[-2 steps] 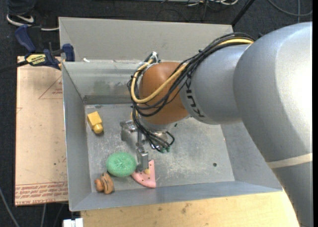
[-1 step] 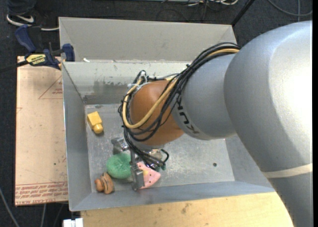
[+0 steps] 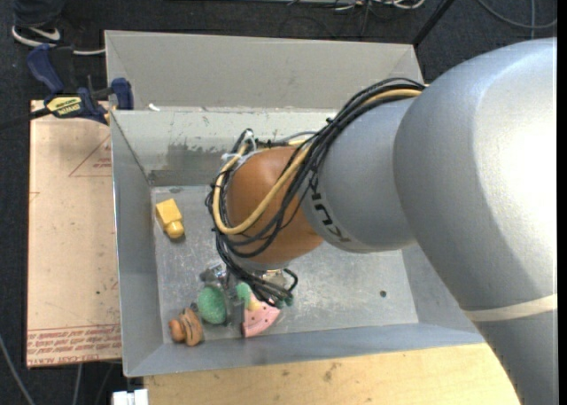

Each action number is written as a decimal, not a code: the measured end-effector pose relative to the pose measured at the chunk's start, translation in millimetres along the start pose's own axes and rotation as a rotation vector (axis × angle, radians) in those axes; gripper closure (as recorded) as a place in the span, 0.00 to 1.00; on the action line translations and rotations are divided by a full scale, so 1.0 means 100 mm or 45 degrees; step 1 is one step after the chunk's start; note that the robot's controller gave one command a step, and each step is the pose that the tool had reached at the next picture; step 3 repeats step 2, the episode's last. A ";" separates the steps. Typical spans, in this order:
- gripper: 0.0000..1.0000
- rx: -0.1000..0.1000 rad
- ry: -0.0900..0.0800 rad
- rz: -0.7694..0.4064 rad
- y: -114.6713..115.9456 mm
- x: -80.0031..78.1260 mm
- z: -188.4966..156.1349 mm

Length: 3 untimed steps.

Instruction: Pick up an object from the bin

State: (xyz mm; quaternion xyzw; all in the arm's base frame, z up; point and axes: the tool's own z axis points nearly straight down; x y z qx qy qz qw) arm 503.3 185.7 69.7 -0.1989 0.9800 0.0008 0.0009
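Gripper (image 3: 232,293) over roundish grn lump (image 3: 211,307), bin (image 3: 135,244) btm-left

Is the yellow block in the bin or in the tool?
In the bin: the yellow block lies on its floor near the left wall, apart from the tool, which is down by a green thing.
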 end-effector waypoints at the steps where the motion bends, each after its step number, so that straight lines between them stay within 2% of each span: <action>1: 1.00 -0.001 0.000 0.001 0.00 0.00 0.00; 2: 1.00 0.000 -0.001 -0.040 -0.05 0.12 -1.49; 3: 1.00 0.000 -0.001 -0.040 -0.05 0.12 -1.49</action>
